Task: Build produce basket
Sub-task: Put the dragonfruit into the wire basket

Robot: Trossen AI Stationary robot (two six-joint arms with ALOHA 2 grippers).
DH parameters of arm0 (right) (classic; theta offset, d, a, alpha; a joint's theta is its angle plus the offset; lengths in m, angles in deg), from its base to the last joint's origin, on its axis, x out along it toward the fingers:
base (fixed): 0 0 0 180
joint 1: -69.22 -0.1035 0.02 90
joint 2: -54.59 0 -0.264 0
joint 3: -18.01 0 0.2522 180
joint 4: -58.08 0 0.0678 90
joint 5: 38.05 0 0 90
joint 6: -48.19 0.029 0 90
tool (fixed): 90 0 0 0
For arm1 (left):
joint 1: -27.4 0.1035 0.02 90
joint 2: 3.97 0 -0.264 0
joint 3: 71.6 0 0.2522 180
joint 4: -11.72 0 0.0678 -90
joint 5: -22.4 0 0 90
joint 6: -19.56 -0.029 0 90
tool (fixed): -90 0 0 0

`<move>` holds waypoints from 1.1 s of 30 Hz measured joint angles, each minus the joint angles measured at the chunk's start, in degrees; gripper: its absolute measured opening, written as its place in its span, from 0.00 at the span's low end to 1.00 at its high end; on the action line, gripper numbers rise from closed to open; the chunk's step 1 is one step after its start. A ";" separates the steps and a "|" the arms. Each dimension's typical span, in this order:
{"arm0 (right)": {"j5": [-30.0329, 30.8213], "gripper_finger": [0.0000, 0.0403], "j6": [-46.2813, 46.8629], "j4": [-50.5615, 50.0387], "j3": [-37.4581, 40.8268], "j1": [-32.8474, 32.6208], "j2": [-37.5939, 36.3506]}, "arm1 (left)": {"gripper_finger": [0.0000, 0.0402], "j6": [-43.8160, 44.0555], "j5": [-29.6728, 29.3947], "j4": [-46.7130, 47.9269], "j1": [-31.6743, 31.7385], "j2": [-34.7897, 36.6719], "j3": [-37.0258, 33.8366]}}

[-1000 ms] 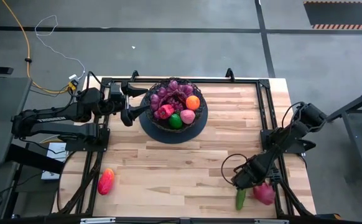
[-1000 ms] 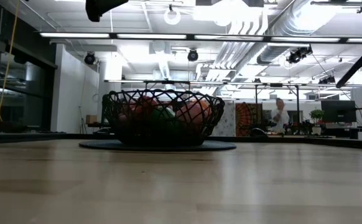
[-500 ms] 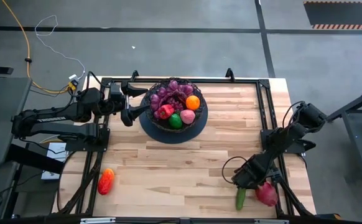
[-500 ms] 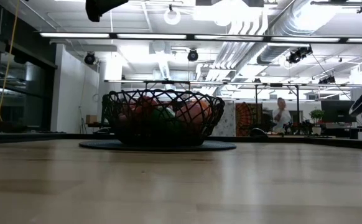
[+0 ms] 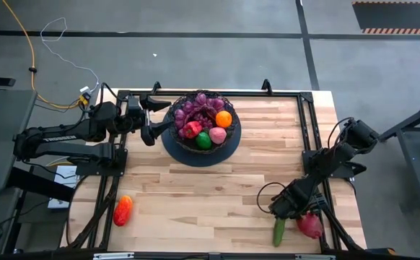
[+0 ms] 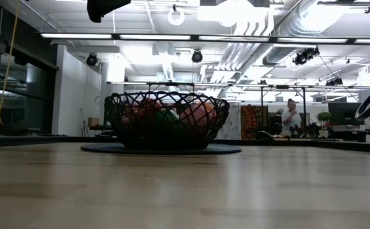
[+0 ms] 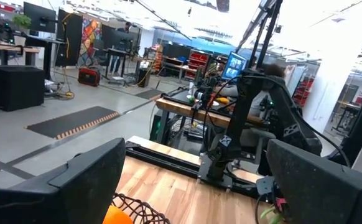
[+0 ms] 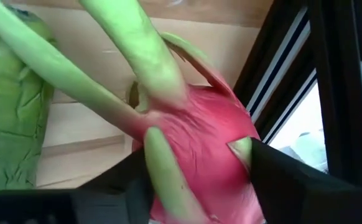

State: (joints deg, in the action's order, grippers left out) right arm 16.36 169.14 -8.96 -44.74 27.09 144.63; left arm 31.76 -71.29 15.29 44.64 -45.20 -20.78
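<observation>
2 dark jointed arms, black fingers (image 7: 75, 186), black cable loop by right wrist

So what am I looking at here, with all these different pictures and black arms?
Two robot arms work at a wooden table. One picture looks straight down, one sits at tabletop level, and two come from cameras on the arms' wrists. A wire basket already holds grapes, an orange and other fruit. A red pepper and a green cucumber lie loose near the front edge. The right gripper is down at a pink dragon fruit, fingers on either side; a firm grip isn't clear. The left gripper waits open beside the basket.
</observation>
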 joint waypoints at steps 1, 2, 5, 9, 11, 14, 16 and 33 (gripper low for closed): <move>0.00 0.48 -0.37 0.03 0.00 0.00 -0.04 | 0.94 -0.05 0.00 -0.01 0.00 0.00 0.00; 0.02 0.46 -0.63 0.15 0.00 -0.02 -0.22 | 0.94 -0.37 -0.07 -0.01 0.00 0.00 0.00; 0.20 0.42 -1.59 0.34 0.00 -0.02 -1.71 | 0.94 -0.44 -0.20 -0.01 0.00 0.00 0.00; 0.59 0.39 -2.96 -2.01 -1.23 0.04 -5.56 | 0.94 -0.46 -0.20 -0.03 0.00 0.00 0.00; 2.32 0.39 -3.88 -5.63 -3.47 0.04 -8.10 | 0.94 -0.46 -0.20 -0.13 0.00 0.00 0.00; 6.95 0.39 -4.97 -9.19 -7.82 0.52 -12.42 | 0.94 -0.95 -0.20 -0.20 0.00 0.00 -0.01; 11.69 0.39 -7.09 -8.67 -10.78 1.29 -15.60 | 0.94 -1.96 -0.20 -0.26 0.00 0.00 0.00; 32.04 0.39 -56.87 27.35 -16.50 30.87 -16.41 | 0.94 2.66 7.52 -0.40 0.00 0.00 0.00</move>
State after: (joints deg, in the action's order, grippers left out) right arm 48.40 112.27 18.39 -61.25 57.96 128.22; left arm 34.42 -63.77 14.89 44.64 -45.20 -20.78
